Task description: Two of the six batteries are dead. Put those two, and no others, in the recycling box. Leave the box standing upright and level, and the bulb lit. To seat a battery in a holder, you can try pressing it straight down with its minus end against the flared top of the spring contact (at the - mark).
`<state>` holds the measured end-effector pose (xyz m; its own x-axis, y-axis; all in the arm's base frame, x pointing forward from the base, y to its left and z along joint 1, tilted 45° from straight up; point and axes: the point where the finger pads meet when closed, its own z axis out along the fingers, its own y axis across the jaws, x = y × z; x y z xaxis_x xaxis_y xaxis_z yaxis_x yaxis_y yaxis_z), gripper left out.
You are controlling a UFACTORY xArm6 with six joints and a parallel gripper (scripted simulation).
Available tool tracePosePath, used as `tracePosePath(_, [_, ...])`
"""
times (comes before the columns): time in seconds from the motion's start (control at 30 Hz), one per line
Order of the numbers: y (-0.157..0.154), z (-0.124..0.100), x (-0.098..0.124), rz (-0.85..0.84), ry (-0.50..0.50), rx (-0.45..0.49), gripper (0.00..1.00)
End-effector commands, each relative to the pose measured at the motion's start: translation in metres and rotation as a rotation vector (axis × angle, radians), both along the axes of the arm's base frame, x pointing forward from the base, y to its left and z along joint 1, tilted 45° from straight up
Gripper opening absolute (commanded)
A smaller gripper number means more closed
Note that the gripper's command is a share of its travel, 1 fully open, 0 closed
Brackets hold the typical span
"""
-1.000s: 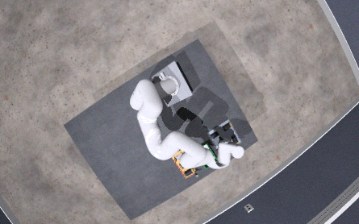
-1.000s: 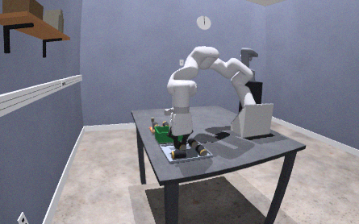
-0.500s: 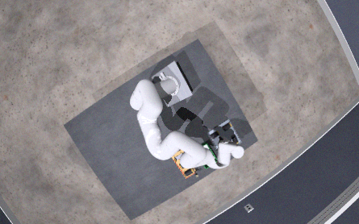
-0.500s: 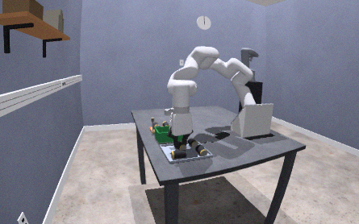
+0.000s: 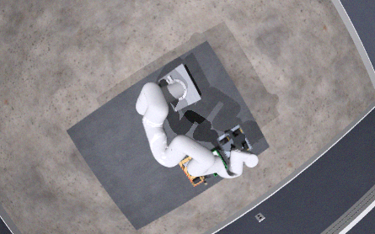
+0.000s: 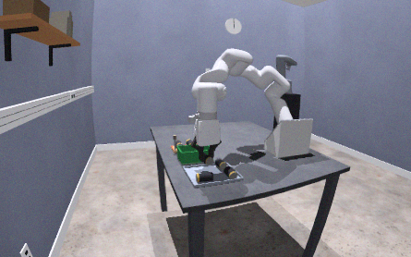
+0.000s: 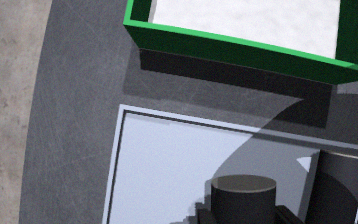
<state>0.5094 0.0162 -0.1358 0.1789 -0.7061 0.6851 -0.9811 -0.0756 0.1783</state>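
Note:
My gripper is shut on a black battery, whose flat grey end faces the wrist camera. It is held a little above the pale blue-grey tray. Another dark battery lies at the tray's right in the wrist view. In the exterior view, black batteries with gold ends lie on the tray. The green recycling box stands upright beside the tray; its visible floor is white. The orange holder is partly behind the arm. Whether the bulb is lit cannot be told.
The box stands close to the tray, with its wall rising along that side. The holder area lies beyond the box, with a small post. The dark table's edge is close to the tray. The robot's base stands farther back.

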Motion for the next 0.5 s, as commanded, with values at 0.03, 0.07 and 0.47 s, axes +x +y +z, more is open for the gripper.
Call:
tracePosePath(0.03, [0.005,0.005,0.001,0.001,-0.002,0.000,0.28])
tracePosePath(0.07, [0.005,0.005,0.001,0.001,-0.002,0.000,0.28])
tracePosePath(0.47, [0.060,0.061,0.007,0.001,-0.002,0.000,0.28])
